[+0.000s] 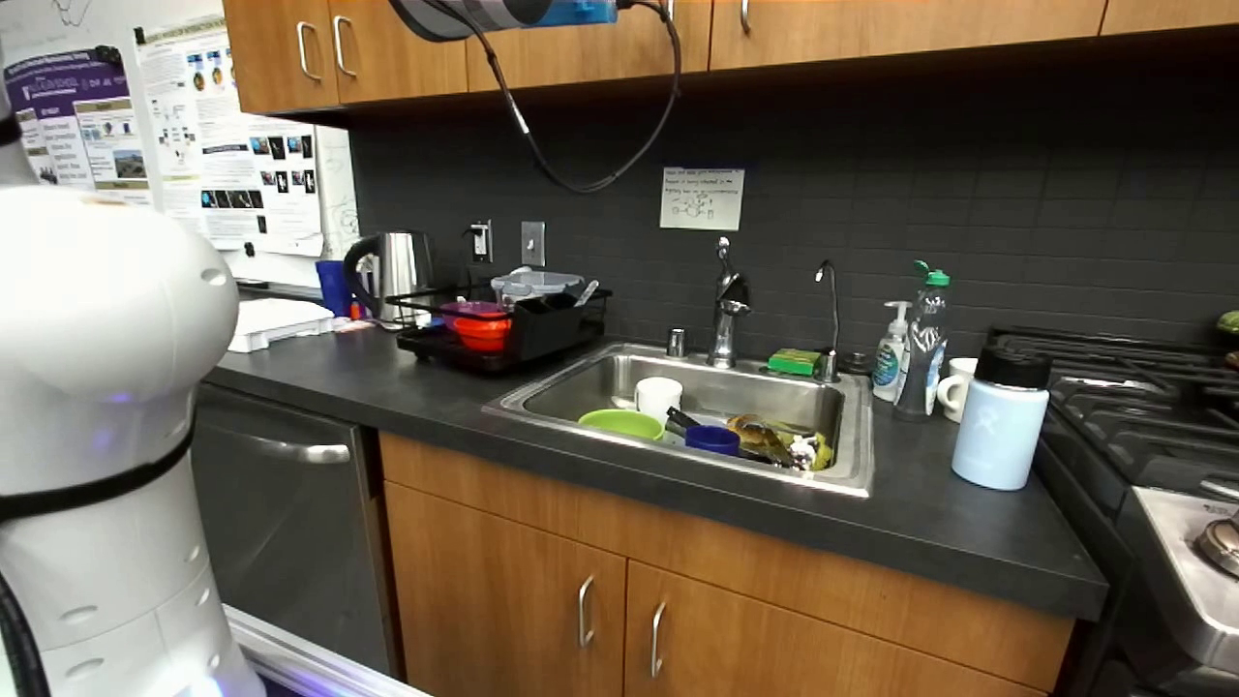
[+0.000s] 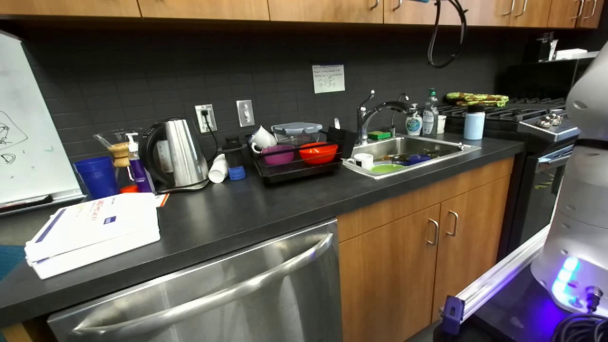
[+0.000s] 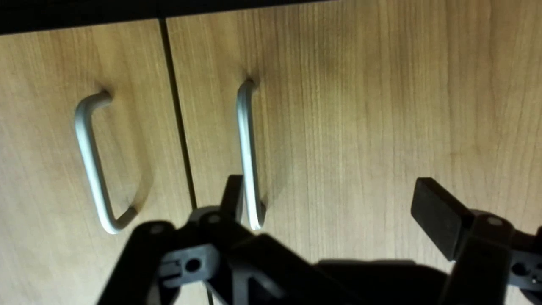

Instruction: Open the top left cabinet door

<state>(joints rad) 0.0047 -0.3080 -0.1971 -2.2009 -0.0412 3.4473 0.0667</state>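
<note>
Over the stainless-steel sink (image 1: 856, 426) in an exterior view, I see the flat honey-brown wooden cabinet door (image 1: 592, 60), closed, partly hidden by the white robot arm (image 1: 106, 378). In the wrist view the black gripper (image 3: 332, 197) gapes wide, that door's slim silver bar handle (image 3: 248, 152) between its jaws; contact I can't judge.

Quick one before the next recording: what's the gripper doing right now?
Gripper: open, jaws wide apart in the wrist view, holding nothing.

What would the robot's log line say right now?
gripper: open | cabinet door: shut | handle: beside one finger, not gripped, touch unclear
</note>
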